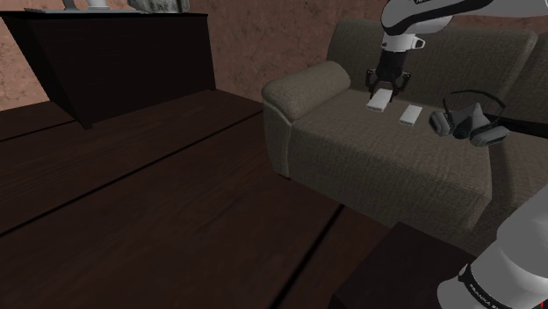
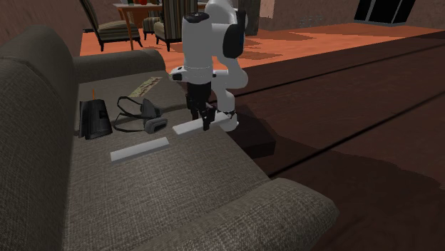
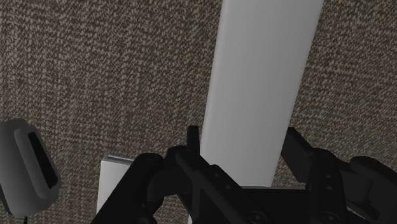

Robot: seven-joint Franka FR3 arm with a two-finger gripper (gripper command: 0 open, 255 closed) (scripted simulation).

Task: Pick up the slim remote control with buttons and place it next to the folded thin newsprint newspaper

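Here, end effector (image 3: 242, 143) tight on the white remote (image 3: 261, 76) (a finger against each long edge).

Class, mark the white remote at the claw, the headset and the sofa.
white remote (image 3: 254, 83): wrist view, flat top face.
headset (image 1: 475, 128): shoulder view, front body.
sofa (image 1: 303, 88): shoulder view, rounded armrest.

The shoulder view stands high beside the arm (image 1: 514, 255), facing down over dark floor (image 1: 158, 202) to the sofa (image 1: 386, 158) at 2 o'clock, middling far. The second exterior view sits low by the armrest (image 2: 271, 214), looking along the seat (image 2: 178, 178) toward 12 o'clock. The wrist view hangs close above the seat. All three share one patch: the seat around the white remote (image 3: 261, 83).
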